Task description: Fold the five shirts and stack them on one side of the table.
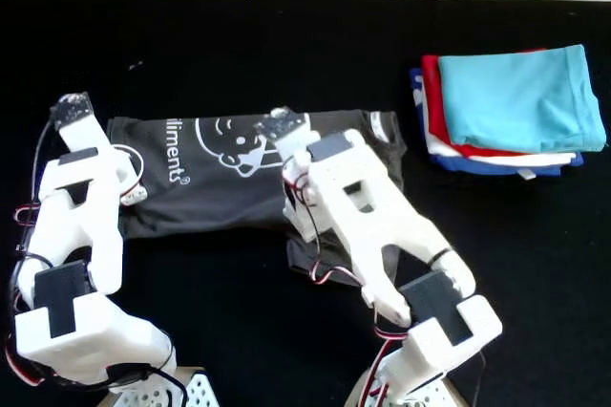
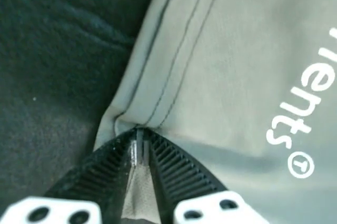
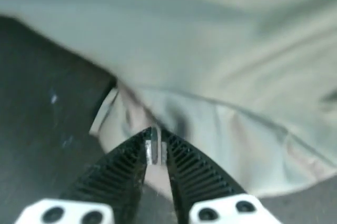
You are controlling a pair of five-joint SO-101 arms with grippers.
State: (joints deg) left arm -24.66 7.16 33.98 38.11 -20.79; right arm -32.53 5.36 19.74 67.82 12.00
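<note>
I hold the left gripper [image 2: 141, 139] and right gripper [image 3: 156, 144] pinched on the dark printed shirt's [image 1: 221, 199] near edge, probably to fold it before it joins the folded stack [image 1: 511, 106].

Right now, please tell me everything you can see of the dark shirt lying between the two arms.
The dark shirt is soft grey cloth with a white cartoon face and lettering. It lies slightly wrinkled on the black table, partly folded into a wide band. The left claw is shut on its double-stitched hem. The right claw pinches a fold elsewhere. It lies apart from the pile of folded shirts.
</note>
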